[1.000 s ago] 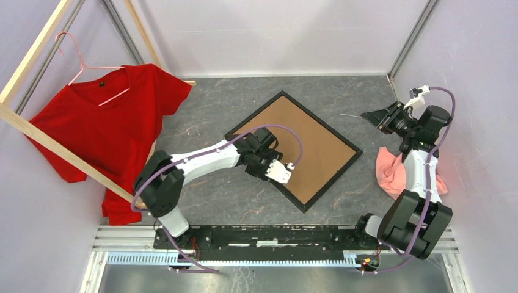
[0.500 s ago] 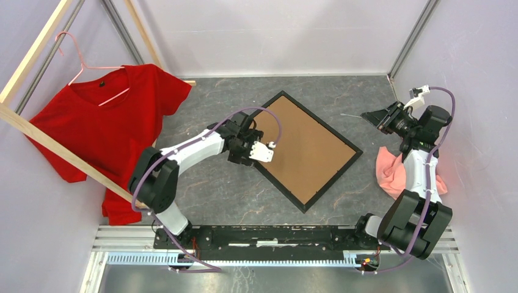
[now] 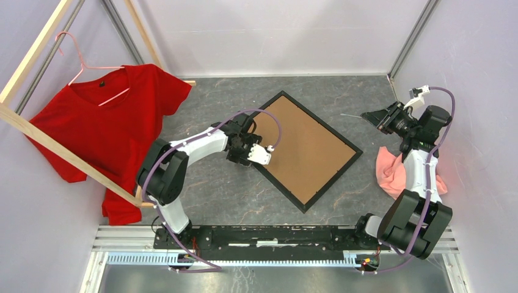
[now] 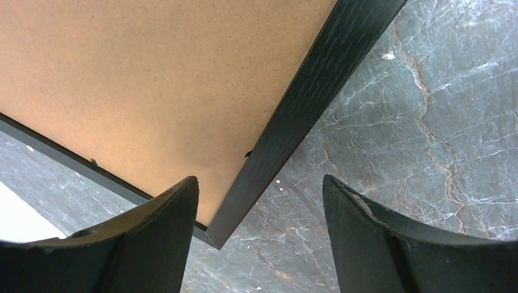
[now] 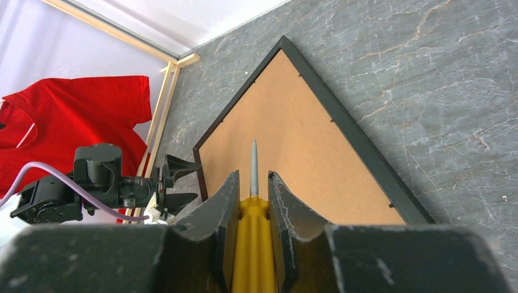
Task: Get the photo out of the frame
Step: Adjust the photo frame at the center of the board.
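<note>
The black frame (image 3: 330, 131) lies face down on the grey table, its brown backing board (image 3: 305, 143) up. The photo is hidden under the board. My left gripper (image 3: 247, 148) is open and empty, low at the frame's left corner. In the left wrist view the black rail (image 4: 305, 91) and its corner sit between the open fingers, with the gripper (image 4: 259, 183) over them. My right gripper (image 3: 382, 117) is raised at the right and shut on a yellow-handled screwdriver (image 5: 253, 244). Its metal shaft (image 5: 254, 165) points toward the frame (image 5: 360, 140).
A red T-shirt (image 3: 110, 128) on a pink hanger hangs from a pale wooden rack (image 3: 36, 131) at the left. A pink cloth (image 3: 391, 171) lies on the table by the right arm. Walls close in the back and both sides.
My left gripper has moved up and to the left, from over the backing board near the lower-left rail to the frame's left corner. The right arm and screwdriver have not moved.
</note>
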